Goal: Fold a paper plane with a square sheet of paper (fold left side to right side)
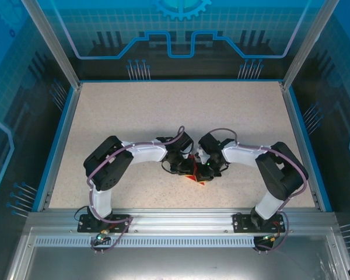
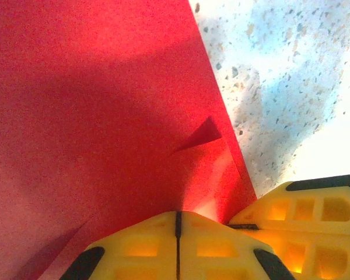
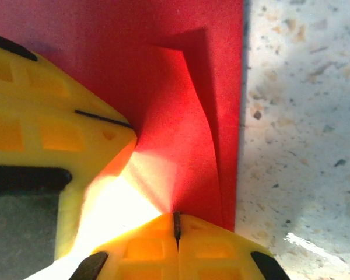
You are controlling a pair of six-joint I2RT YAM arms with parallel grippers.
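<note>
The square sheet of paper, bright red, lies partly doubled over on the speckled table between both arms. In the left wrist view the paper spreads to the left, and its surface rises into the tips of my left gripper, which is shut on it. The right gripper's yellow fingers sit close beside it. In the right wrist view a lifted flap of the paper curves up into my right gripper, also shut on it, with the left gripper's fingers touching the paper's left part. Seen from above, the left gripper and the right gripper almost meet.
The speckled tabletop is bounded by blue rails and glass walls on three sides. Bare table lies just right of the paper's straight edge. Both arm bases stand at the near edge.
</note>
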